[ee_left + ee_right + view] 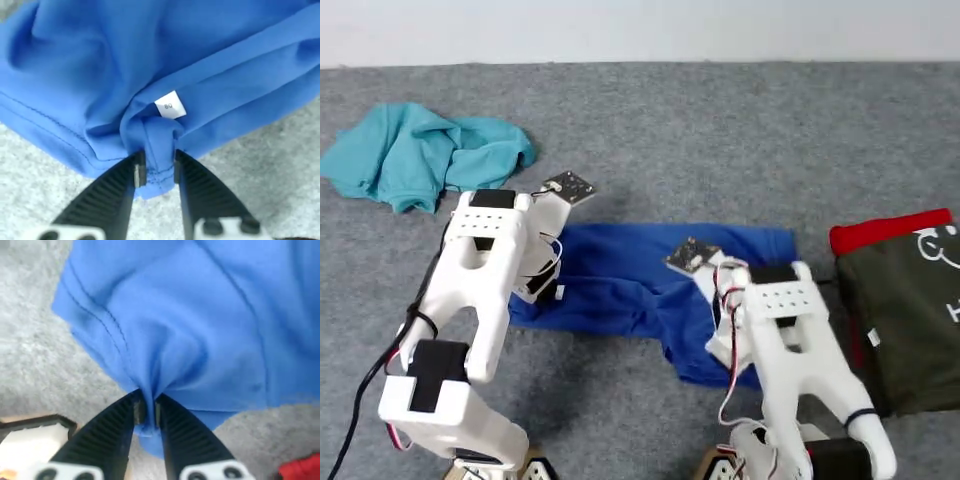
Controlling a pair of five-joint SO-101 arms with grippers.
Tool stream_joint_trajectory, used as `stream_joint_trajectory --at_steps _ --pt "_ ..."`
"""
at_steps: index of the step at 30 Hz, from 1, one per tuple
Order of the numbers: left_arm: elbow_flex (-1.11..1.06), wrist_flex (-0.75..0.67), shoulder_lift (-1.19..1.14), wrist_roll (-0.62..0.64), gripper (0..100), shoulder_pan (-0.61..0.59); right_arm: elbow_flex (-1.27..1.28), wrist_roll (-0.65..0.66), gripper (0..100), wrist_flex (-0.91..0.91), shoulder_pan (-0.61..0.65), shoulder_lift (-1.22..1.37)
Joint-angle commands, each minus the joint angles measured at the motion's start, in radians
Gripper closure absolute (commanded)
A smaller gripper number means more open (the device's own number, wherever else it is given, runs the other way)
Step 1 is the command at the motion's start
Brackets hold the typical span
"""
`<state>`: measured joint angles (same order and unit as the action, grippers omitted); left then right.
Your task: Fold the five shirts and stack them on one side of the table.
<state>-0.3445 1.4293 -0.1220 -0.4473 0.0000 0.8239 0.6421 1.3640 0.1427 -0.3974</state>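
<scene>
Left pincer (156, 170): clamped on a bunched, stitched edge of the blue shirt (150, 60). A small white label (170, 106) sits just beyond its tips.
Right pincer (146, 412): clamped on a pinch of cloth at another edge of the same shirt, with the fabric gathered into a ridge between the jaws.
Blue shirt, position: it lies on the grey table (720, 130) in a rough band between the two pincers. It is creased and its edges are not squared. One lobe trails back past the right pincer toward that arm's base.
Stack: near the right pincer, on the side away from the left one. A dark olive shirt (905, 320) lies folded flat on a red shirt (890, 230), and the red shows only as a strip along the far edge.
Teal shirt (420, 155): crumpled in a heap out beyond the left pincer, on its outer side and apart from the blue shirt. It shows no fold.
Count: four shirts can be made out. Whether a fifth lies within the stack cannot be told.
Done, as judged: at least two shirts folded and stacked.
In hand, as judged: the blue shirt, gripped at two points, partway through folding.
Outstanding, as judged: finish the blue shirt and add it to the stack, then fold and stack the teal shirt and account for the fifth.
</scene>
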Motion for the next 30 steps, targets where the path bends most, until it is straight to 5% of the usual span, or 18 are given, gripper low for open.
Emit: stream_joint_trajectory --at_steps 1,6,17,27,30 --pt "0.036 0.028 0.044 -0.006 90 -0.002 -0.175 0.011 98.9 0.11 -0.104 -0.007" --pt "0.134 0.106 0.044 -0.006 90 -0.002 -0.336 0.018 98.9 0.217 -0.196 -0.007" --pt "0.189 0.13 0.043 0.048 90 0.0 -0.305 0.031 98.7 0.28 -0.193 0.001" --pt "0.188 0.127 0.034 0.049 90 0.002 -0.057 0.025 88.4 0.081 -0.13 -0.005" --pt "0.188 0.126 0.034 0.049 90 0.003 -0.04 0.025 92.2 0.044 -0.101 -0.005"
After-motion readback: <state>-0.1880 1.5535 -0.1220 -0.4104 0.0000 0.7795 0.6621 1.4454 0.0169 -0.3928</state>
